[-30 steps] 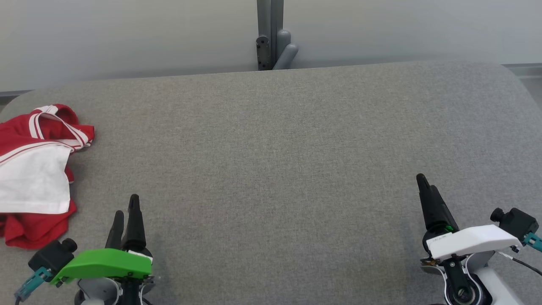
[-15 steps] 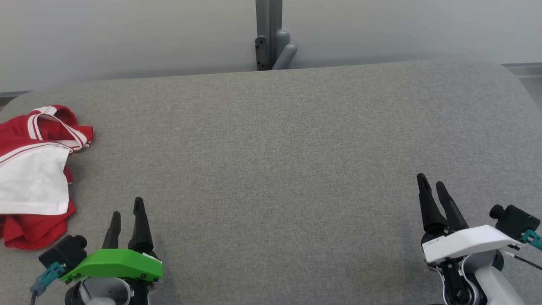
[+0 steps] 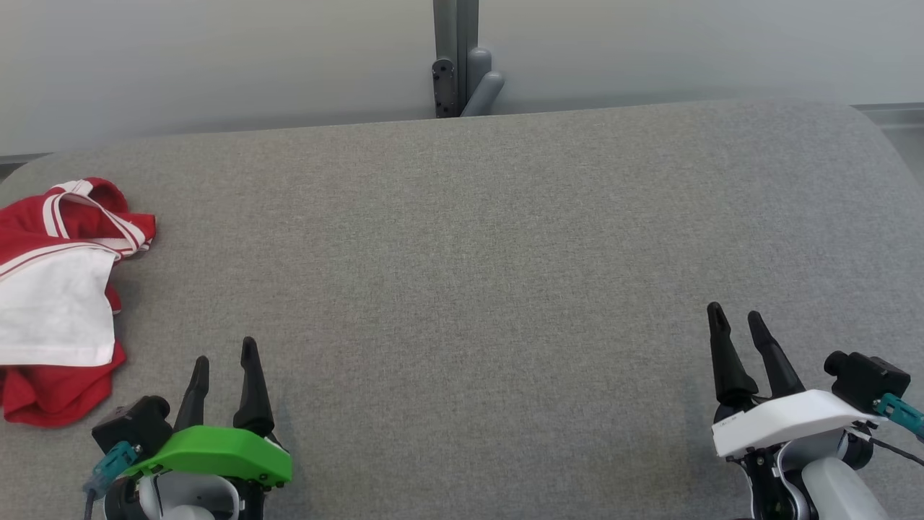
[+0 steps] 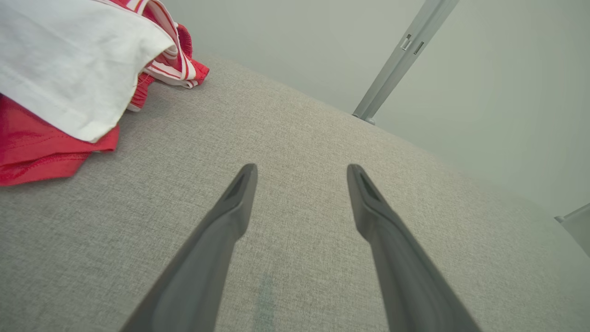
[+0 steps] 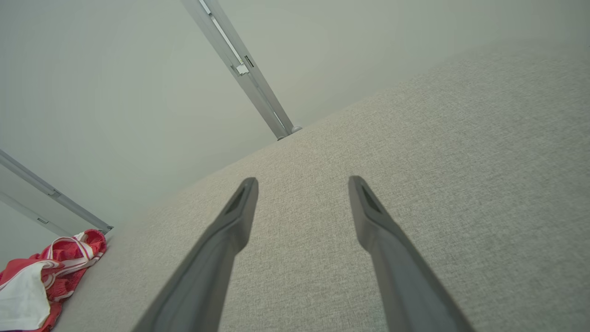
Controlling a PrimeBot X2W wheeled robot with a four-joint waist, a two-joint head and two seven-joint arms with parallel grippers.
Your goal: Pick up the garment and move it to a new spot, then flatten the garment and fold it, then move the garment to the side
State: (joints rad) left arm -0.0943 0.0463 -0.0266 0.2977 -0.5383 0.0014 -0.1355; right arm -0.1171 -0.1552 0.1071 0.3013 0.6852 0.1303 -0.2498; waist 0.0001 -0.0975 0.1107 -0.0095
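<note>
Starting step one, by my read: garment [image 3: 54, 296] lies bunched at far left of table [image 3: 462, 253], untouched. Left gripper [image 3: 225, 350] is near it, right gripper [image 3: 735, 310] well apart; both w/ fingers spread, empty. Next: left reaches over & pinches a fold.

This looks like a robot test lab or work cell: a large table [image 3: 505, 217] covered with grey felt-like cloth stands against plain pale partition panels [image 3: 216, 58], which a grey metal post [image 3: 447, 29] joins.
</note>
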